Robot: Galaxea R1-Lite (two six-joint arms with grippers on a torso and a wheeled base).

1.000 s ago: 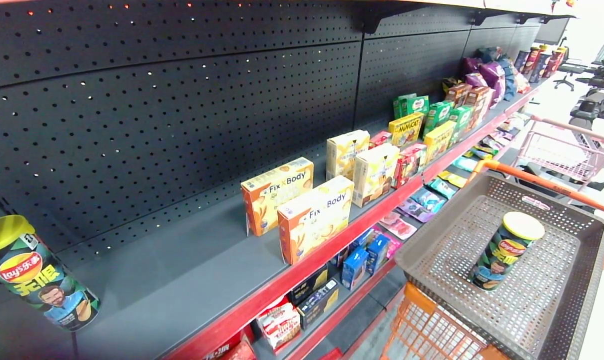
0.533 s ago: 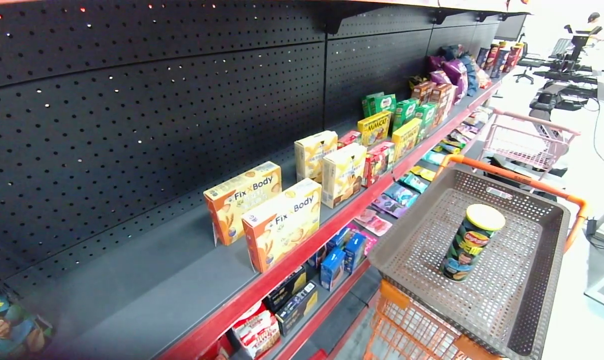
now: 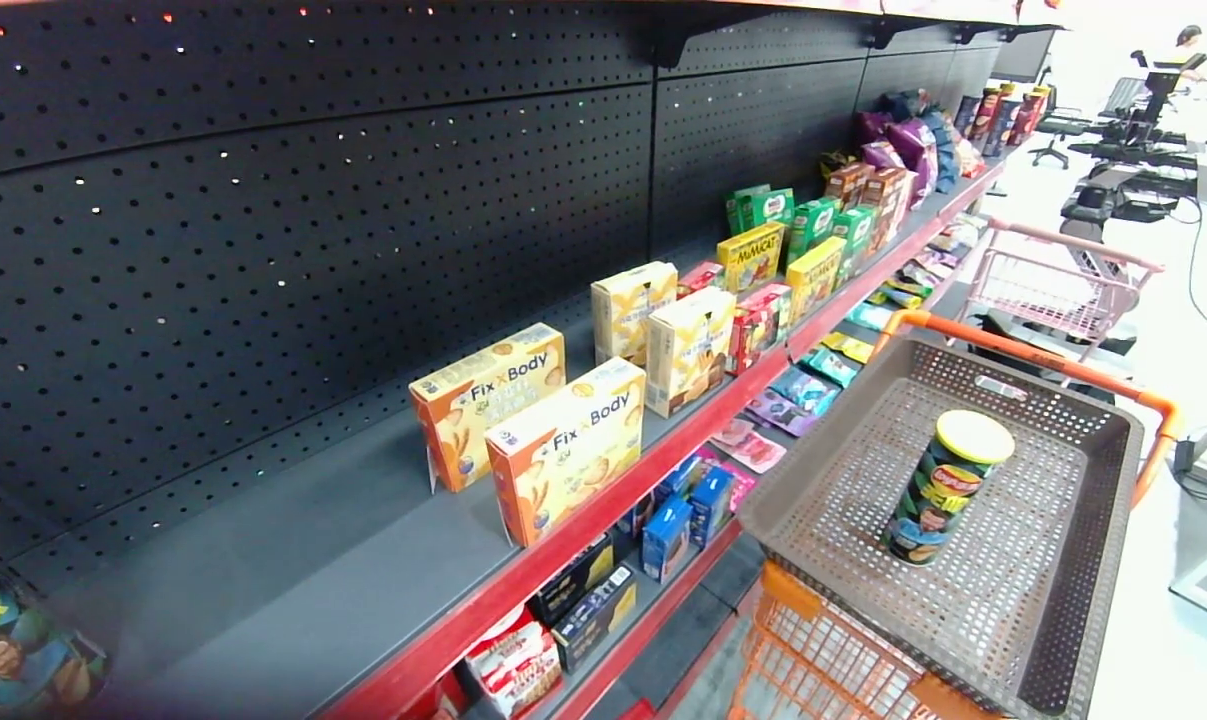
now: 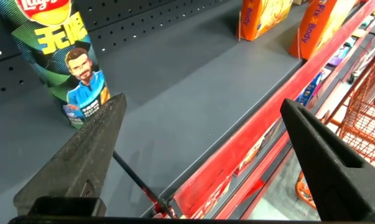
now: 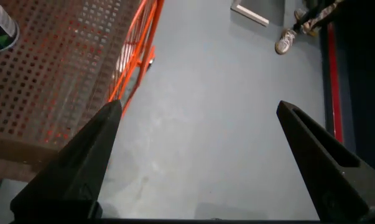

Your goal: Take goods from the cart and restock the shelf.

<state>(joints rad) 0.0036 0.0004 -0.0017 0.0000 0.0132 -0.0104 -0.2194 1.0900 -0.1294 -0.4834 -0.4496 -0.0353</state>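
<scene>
A green chip can with a yellow lid [image 3: 948,485] stands upright in the grey perforated basket [image 3: 823,470] on top of the orange cart [image 3: 1063,362]. A second chip can [image 3: 18,650] stands on the dark shelf [image 3: 293,560] at the far left, cut off by the picture's edge. In the left wrist view this can [image 4: 63,56] is just beyond my left gripper [image 4: 203,102], which is open and holds nothing above the shelf's front edge. My right gripper [image 5: 199,107] is open over the grey floor [image 5: 224,124], beside the cart's basket [image 5: 50,68].
Two orange biscuit boxes [image 3: 528,430] stand mid-shelf, with more boxes and bags in a row to the right. The shelf between the left can and these boxes is bare. Lower shelves [image 3: 663,520] hold small packs. A pink cart [image 3: 1058,290] stands behind the orange one.
The head camera turned right during the first half second, pushing the shelf can to the picture's left edge. The goods themselves have not moved.
</scene>
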